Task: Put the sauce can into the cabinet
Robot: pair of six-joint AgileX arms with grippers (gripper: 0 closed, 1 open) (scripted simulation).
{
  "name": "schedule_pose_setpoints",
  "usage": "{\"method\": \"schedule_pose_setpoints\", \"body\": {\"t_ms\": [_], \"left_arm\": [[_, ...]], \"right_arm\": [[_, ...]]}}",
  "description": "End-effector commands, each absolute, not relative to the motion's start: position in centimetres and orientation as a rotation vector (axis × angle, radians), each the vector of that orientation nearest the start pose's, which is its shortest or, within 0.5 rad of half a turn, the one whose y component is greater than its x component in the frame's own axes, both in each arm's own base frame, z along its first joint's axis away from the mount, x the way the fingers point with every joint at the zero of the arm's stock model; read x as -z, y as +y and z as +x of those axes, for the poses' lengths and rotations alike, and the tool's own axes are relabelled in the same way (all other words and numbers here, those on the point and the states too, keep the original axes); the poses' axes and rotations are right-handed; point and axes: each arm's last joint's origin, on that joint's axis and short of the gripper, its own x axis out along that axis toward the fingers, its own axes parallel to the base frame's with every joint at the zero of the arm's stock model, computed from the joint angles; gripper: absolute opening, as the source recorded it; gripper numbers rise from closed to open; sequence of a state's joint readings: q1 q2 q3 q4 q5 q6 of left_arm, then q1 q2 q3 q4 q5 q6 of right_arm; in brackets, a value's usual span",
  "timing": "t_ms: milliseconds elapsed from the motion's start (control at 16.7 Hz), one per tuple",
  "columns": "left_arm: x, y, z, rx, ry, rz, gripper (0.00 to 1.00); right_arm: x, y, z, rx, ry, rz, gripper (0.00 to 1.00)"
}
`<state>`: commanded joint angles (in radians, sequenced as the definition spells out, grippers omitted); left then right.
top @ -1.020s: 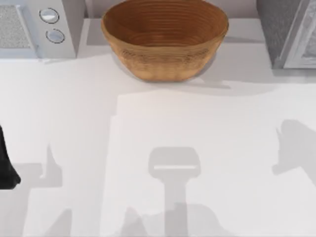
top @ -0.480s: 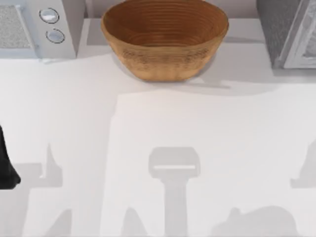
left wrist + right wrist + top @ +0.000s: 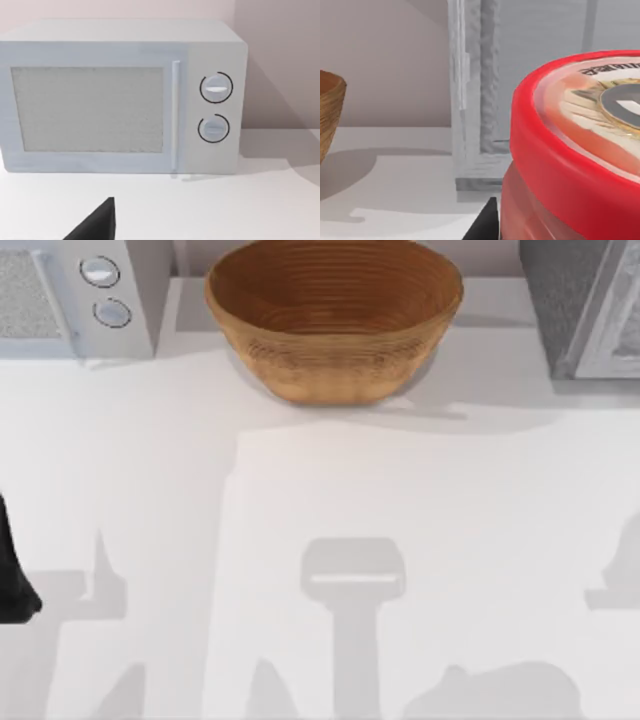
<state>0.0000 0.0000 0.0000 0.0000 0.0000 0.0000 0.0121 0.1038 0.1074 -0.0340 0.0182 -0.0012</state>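
White surface (image 3: 420,500) carries the cabinet (image 3: 585,310) far right, microwave (image 3: 70,295) far left, woven basket (image 3: 335,320) far centre between them. Sauce can (image 3: 575,155) sits close before the right wrist camera, facing the cabinet front; right gripper grip: cannot tell. Left arm (image 3: 12,570) parked at left edge.

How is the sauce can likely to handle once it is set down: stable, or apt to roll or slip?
The sauce can looks rigid and round, so on its side it would probably roll. Its glossy red wall may be somewhat slippery. Upright on the table it seems likely to stand steady.
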Motion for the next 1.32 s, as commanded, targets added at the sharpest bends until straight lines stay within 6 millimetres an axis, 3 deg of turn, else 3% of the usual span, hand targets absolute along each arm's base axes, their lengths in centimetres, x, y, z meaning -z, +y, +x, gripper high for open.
{"method": "schedule_pose_setpoints", "body": {"t_ms": [240,600,780,1020,1320], "left_arm": [[-16.0,-0.1,10.6,0.0,0.0,0.0,1.0],[-16.0,-0.1,10.6,0.0,0.0,0.0,1.0],[-16.0,-0.1,10.6,0.0,0.0,0.0,1.0],[-16.0,-0.1,10.6,0.0,0.0,0.0,1.0],[-16.0,-0.1,10.6,0.0,0.0,0.0,1.0]], "right_arm": [[-25.3,0.2,11.5,0.018,0.057,0.0,0.0],[-40.6,1.3,15.2,0.022,0.002,0.017,0.0],[-46.8,2.2,18.1,0.02,-0.017,0.022,0.0],[-51.4,3.6,22.0,0.008,-0.012,0.016,0.0],[-53.0,4.7,24.6,-0.004,0.001,0.002,0.0]]}}
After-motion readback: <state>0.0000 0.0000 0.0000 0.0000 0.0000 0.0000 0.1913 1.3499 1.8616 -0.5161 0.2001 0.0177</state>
